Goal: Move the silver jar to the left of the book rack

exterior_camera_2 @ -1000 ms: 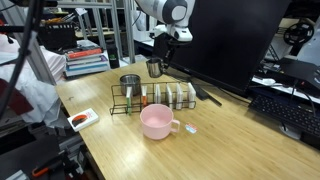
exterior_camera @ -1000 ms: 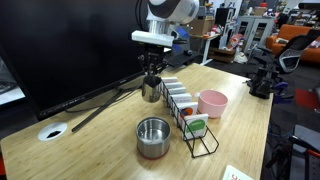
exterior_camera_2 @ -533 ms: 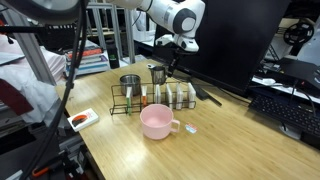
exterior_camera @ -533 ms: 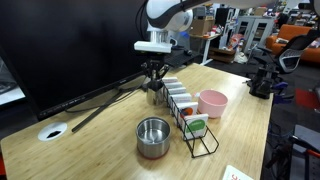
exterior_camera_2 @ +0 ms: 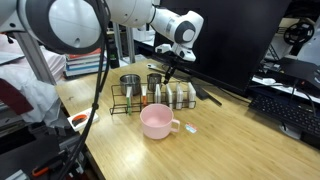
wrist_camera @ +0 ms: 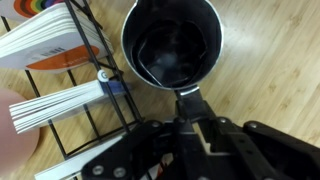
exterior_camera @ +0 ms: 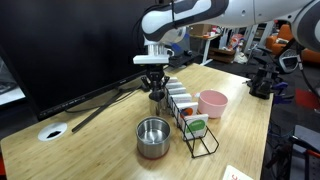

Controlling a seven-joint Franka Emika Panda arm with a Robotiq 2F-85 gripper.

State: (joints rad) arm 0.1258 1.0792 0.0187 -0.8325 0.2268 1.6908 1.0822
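Silver jar (wrist_camera: 172,45) upright, just beside the wire book rack (wrist_camera: 104,78), over wooden table (wrist_camera: 270,60); gripper (wrist_camera: 190,100) narrow, clamped on jar's handle.

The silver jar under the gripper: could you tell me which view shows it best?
The wrist view: the silver jar fills the top middle of the frame, its open mouth plain. In both exterior views it is small, seen side-on.

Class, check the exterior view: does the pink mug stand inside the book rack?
No, the pink mug stands on the table beside the book rack.
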